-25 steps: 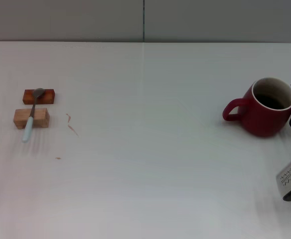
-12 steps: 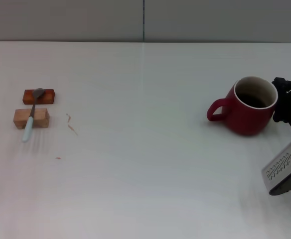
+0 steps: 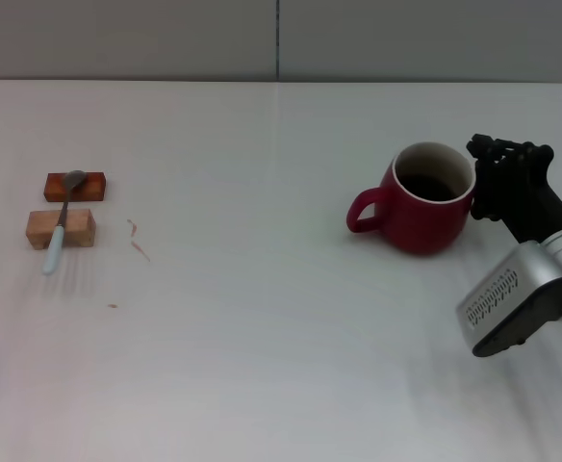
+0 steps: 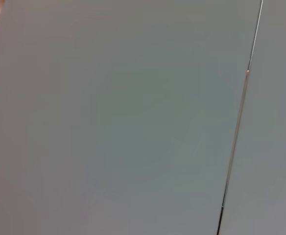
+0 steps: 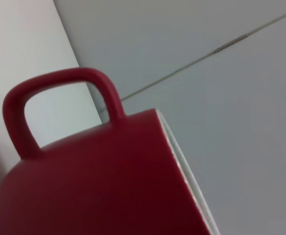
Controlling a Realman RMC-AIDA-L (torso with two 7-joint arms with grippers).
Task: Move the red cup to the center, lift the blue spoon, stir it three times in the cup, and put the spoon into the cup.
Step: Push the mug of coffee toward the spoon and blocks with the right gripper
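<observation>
The red cup [image 3: 418, 219] stands upright on the white table [image 3: 262, 366], right of the middle, with its handle pointing left. My right gripper [image 3: 481, 185] is shut and pressed against the cup's right side from outside. The right wrist view is filled by the cup's red side [image 5: 99, 186] and loop handle. Far to the left lies the blue spoon [image 3: 60, 229], its grey bowl on a red-brown block [image 3: 90, 186] and its pale blue handle across a light wooden block [image 3: 79, 228]. The left gripper is out of view; its wrist view shows only a grey wall.
Small reddish marks [image 3: 139, 241] lie on the table just right of the blocks. A grey wall [image 3: 166, 38] runs along the table's far edge. Open tabletop stretches between the spoon and the cup.
The right gripper has pushed the red cup leftward across the table, about a cup's width in all. The spoon and blocks have not moved.
</observation>
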